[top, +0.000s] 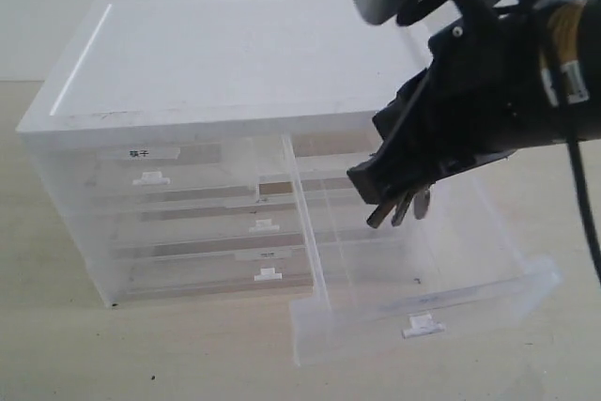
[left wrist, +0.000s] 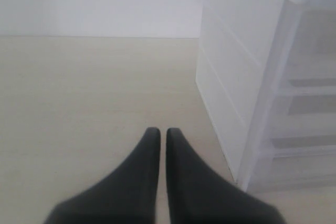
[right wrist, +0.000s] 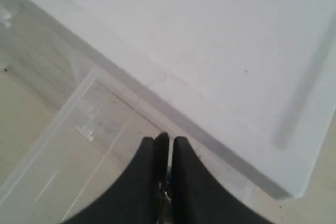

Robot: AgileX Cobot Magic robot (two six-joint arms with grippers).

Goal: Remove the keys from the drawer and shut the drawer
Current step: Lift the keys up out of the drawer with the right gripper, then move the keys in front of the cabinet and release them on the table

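Observation:
The drawer (top: 488, 298), translucent white with a small tab handle (top: 423, 326), stands pulled far out of the cabinet's right half. Above its open inside hang the keys (top: 399, 207), dark metal blades dangling from my right gripper (top: 374, 192), which is shut on them. In the right wrist view the right gripper (right wrist: 168, 141) shows a dark key piece (right wrist: 164, 148) pinched between its fingers, with the drawer's floor (right wrist: 79, 145) below. My left gripper (left wrist: 158, 132) is shut on nothing, well above the tabletop beside the cabinet's side wall; it is out of the exterior view.
The white plastic cabinet (top: 216, 63) holds a half-width drawer with a black-lettered label (top: 150, 152) and full-width drawers (top: 263, 251) below, all pushed in. Its side wall (left wrist: 231, 77) is near the left gripper. Beige tabletop (top: 141, 354) lies in front.

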